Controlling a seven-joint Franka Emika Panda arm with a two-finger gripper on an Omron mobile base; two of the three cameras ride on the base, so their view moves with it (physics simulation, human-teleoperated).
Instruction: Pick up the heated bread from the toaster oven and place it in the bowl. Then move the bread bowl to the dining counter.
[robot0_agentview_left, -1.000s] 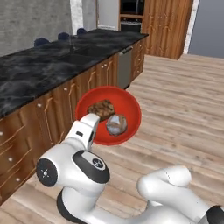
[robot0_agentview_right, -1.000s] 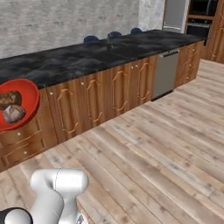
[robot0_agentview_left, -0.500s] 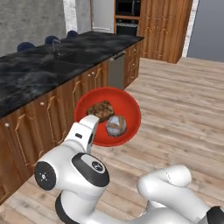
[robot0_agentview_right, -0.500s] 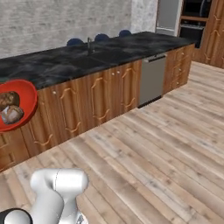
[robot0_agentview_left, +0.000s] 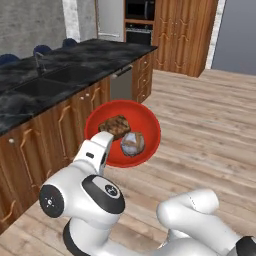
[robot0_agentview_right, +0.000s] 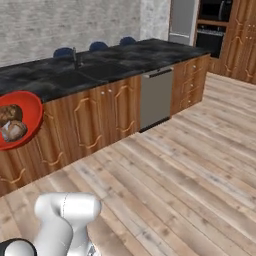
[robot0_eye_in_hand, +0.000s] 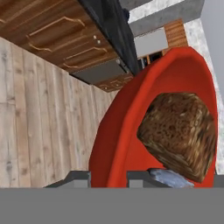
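Bowl (robot0_agentview_left: 142, 116), red, carrying heated bread (robot0_agentview_left: 115, 125), clamped at its rim by my gripper (robot0_eye_in_hand: 108, 174), held aloft for transit toward the dining counter (robot0_agentview_left: 85, 62).

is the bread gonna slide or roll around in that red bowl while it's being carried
The roll probably could: it's round and the bowl looks glossy and shallow, held by one rim in the shut gripper. The dark bread seems flatter and rougher, so likelier to stay put. The bowl itself looks stiff, but a one-sided grip may let it tilt.
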